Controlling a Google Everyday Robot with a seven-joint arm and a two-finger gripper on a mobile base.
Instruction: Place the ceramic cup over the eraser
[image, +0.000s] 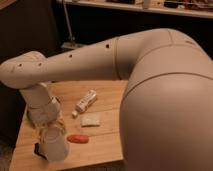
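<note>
In the camera view, the robot's arm (100, 57) is reaching leftward across the wooden table (104, 145), and the gripper (49, 125) is hanging over the table's near left corner; whether the claw is clamped on anything cannot be told. The gripper's pale body is hanging with its wider end down, and a black part of the gripper (37, 149) is partly showing at its left. A red-orange oblong thing (77, 138), a pale squarish pad (91, 120) and a white bottle (86, 101) are lying to the right.

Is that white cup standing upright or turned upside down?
Neither: the pale shape is the gripper's own body, not a cup. A black part of the gripper shows beside it.
</note>
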